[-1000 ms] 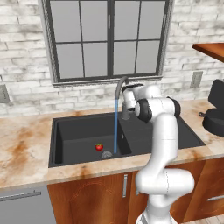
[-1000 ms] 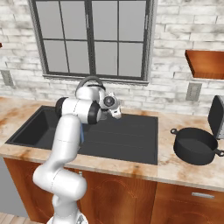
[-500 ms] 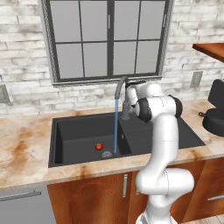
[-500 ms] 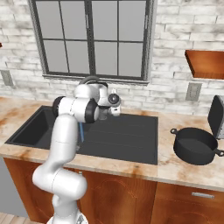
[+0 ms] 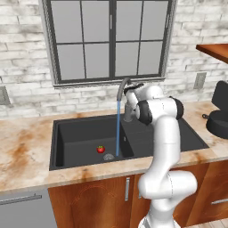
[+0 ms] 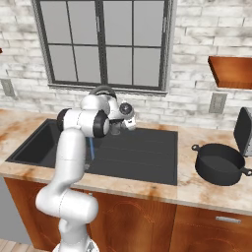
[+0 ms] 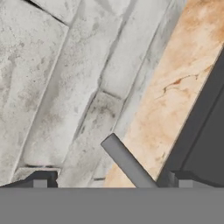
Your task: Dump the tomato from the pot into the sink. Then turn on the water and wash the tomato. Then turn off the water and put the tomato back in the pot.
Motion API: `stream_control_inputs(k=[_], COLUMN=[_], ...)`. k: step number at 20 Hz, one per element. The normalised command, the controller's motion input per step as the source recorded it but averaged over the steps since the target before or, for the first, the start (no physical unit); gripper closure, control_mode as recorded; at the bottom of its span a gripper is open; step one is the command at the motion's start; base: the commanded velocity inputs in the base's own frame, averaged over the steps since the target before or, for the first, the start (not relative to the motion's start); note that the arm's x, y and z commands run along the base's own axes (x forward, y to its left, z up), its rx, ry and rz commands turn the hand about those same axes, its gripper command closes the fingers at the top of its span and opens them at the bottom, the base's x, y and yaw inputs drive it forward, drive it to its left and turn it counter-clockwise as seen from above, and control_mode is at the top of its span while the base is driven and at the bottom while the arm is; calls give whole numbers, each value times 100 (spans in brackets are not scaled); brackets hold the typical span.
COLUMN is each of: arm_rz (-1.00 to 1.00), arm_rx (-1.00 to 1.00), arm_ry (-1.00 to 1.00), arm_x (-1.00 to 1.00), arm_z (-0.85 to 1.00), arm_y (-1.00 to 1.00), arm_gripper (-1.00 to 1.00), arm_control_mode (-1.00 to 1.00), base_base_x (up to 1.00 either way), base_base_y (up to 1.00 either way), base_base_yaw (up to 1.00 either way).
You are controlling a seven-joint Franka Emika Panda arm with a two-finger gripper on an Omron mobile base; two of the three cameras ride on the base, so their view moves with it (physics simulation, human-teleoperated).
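Now arm bent over sink (image 5: 67, 133), gripper (image 7: 109, 183) spread around lever (image 7: 127, 162).

You're looking at a glossy white Franka arm (image 5: 164, 147) of rounded, tubular segments, with dark bands at its joints and two small dark fingertips (image 7: 40, 180) on the gripper (image 7: 109, 181).

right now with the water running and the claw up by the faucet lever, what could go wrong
The lever sits between the open claw's fingertips, near the brick wall; a misjudged push could slip off and leave the water running. The tomato lies beside the stream, not under it, so it may not get washed. It also rests near the drain.
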Motion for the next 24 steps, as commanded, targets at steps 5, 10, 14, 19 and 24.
stream_control_inputs(k=[5,10,14,19,24], arm_rz=[-1,0,0,0,0], arm_rx=[-17,-13,-12,-10,-1], arm_ry=[5,1,0,2,1], arm_x=[30,19,20,0,-50], arm_z=[35,28,30,6,41], arm_y=[87,77,59,-10,-7], arm_gripper=[-100,-100,-100,-100,-100], arm_control_mode=[-100,-100,-100,-100,-100], base_base_x=[0,0,0,0,0], base_base_y=[0,0,0,0,0], base_base_yaw=[0,0,0,0,0])
